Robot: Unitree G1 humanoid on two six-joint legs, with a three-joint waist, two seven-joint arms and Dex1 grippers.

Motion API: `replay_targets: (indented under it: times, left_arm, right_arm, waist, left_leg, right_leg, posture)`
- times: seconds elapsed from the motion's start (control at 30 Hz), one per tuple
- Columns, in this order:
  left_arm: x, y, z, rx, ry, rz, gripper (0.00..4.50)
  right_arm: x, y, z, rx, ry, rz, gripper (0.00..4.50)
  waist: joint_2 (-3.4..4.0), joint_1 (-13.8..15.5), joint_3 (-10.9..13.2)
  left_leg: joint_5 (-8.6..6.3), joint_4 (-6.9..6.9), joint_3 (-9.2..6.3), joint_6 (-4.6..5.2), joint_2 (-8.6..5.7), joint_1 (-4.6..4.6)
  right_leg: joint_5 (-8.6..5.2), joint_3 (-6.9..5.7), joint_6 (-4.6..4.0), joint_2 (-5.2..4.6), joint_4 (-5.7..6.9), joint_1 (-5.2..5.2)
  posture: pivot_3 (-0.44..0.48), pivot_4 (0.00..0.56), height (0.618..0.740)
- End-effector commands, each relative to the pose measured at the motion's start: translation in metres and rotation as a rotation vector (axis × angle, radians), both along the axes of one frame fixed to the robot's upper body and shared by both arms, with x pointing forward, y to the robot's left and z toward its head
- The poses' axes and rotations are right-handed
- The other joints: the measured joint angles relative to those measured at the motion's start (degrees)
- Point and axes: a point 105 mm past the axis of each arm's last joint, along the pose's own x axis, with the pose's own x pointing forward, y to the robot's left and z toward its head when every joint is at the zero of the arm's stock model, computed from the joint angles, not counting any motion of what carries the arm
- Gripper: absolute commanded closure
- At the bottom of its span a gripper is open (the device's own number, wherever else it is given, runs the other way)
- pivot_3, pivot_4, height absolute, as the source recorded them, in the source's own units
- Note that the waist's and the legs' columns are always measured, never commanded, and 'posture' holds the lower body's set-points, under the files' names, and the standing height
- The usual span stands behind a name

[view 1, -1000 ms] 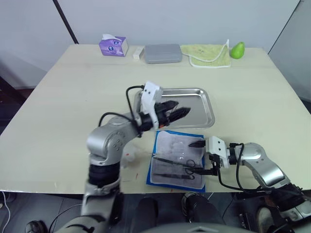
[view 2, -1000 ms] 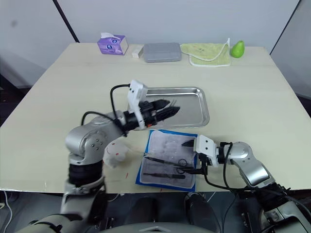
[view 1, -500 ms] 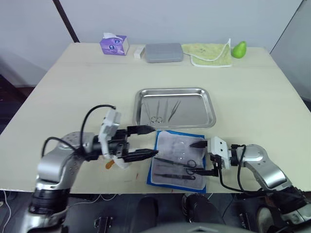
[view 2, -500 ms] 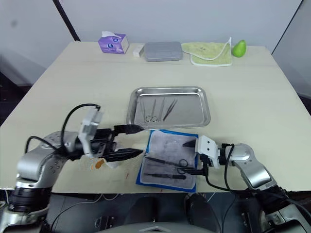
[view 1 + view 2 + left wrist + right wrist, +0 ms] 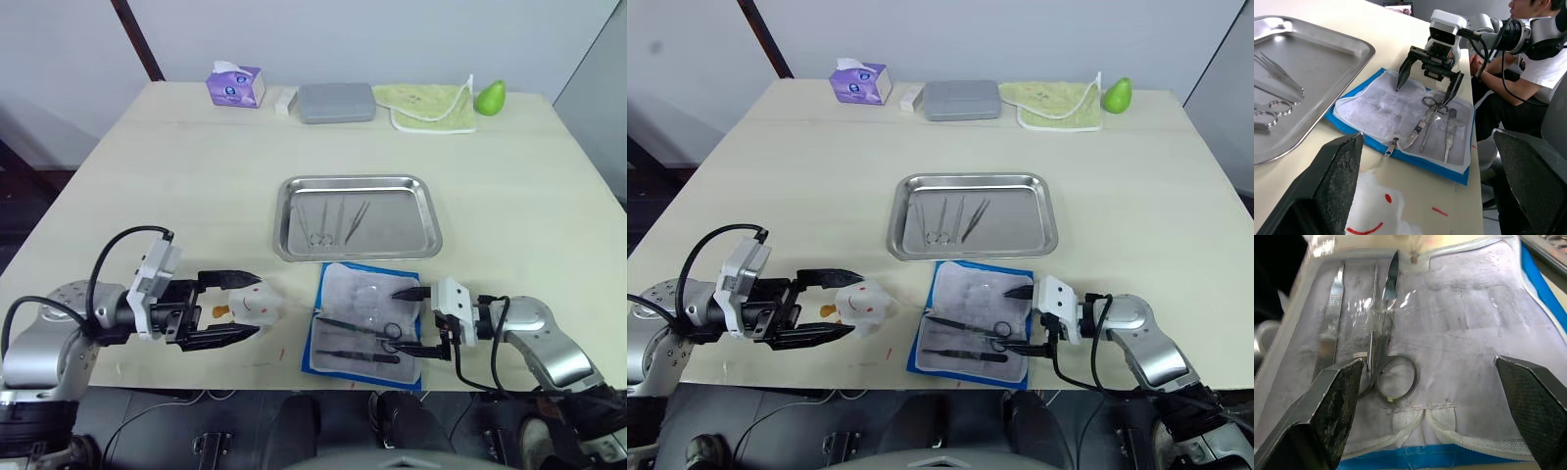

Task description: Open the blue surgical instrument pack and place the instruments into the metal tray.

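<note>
Four instruments lie in the metal tray. Three more remain on the opened blue surgical instrument pack beside it. My right gripper hovers there, fingers apart, empty.

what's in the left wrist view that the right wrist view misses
The left wrist view adds the tray with instruments in it, the open right gripper over the pack, a white toy with a red smile and a seated person. The right wrist view adds the stitched white tab at the pack's edge. Both show the opened pack's pale inside with scissors and tweezers lying on it.
</note>
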Motion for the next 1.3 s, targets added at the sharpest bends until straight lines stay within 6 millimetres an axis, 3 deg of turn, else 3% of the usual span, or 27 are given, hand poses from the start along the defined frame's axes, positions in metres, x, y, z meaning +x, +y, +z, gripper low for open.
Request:
replay_targets:
  times: [0.03,0.23,0.37,0.57,0.73,0.97,1.3]
  left_arm:
    - [0.000,-0.004,0.007,0.013,-0.044,-0.037,0.04]
    - [0.003,-0.014,0.006,0.020,-0.055,-0.088,0.04]
    - [0.005,-0.025,0.001,0.031,-0.062,-0.131,0.04]
    - [0.013,-0.052,-0.008,0.046,-0.093,-0.221,0.04]
    - [0.020,-0.081,-0.008,0.050,-0.133,-0.283,0.04]
    - [0.030,-0.110,-0.020,0.090,-0.148,-0.364,0.04]
    - [0.036,-0.095,-0.064,0.150,-0.158,-0.383,0.04]
  right_arm:
    - [-0.006,-0.005,0.023,0.084,0.025,-0.008,0.00]
    - [-0.025,-0.021,0.065,0.109,-0.021,0.002,0.00]
    - [-0.045,-0.055,0.101,0.024,-0.078,-0.040,0.00]
    - [-0.072,-0.086,0.139,-0.069,-0.072,-0.108,0.00]
    - [-0.087,-0.091,0.148,-0.075,-0.075,-0.135,0.00]
    - [-0.090,-0.086,0.148,-0.074,-0.093,-0.170,0.00]
    - [-0.091,-0.079,0.146,-0.067,-0.101,-0.171,0.00]
  waist:
    - [0.10,0.2,0.1]
    - [0.43,0.4,0.4]
    - [0.48,0.4,0.5]
    - [0.42,0.5,0.7]
    - [0.16,0.6,0.7]
    - [0.16,0.3,0.7]
    - [0.18,0.5,0.7]
  left_leg:
    - [0.00,0.04,0.01,0.00,-0.02,-0.13]
    - [0.00,0.22,-0.21,0.01,-0.26,-1.20]
    - [0.00,0.35,-0.30,0.02,-0.31,-1.36]
    - [0.00,0.50,-0.41,0.03,-0.34,-1.32]
    - [0.00,0.69,-0.43,0.04,-0.43,-1.32]
    - [0.00,0.78,-0.41,0.04,-0.47,-1.31]
    - [0.01,0.80,-0.42,0.05,-0.47,-1.32]
  right_leg:
    - [0.02,-0.05,-0.03,0.01,0.01,-0.10]
    - [0.17,-0.33,0.19,0.05,0.11,-0.88]
    - [0.13,-0.39,0.26,0.04,0.09,-0.92]
    - [0.10,-0.42,0.38,0.09,0.15,-0.77]
    - [0.23,-0.40,0.58,0.03,0.12,-0.62]
    - [0.29,-0.33,0.68,0.04,0.16,-0.59]
    - [0.30,-0.33,0.66,0.03,0.18,-0.59]
  posture:
    - [0.000,0.150,0.740]
    - [0.000,0.150,0.740]
    - [0.000,0.150,0.740]
    - [0.000,0.150,0.740]
    - [0.000,0.150,0.740]
    - [0.000,0.150,0.740]
    - [0.000,0.150,0.740]
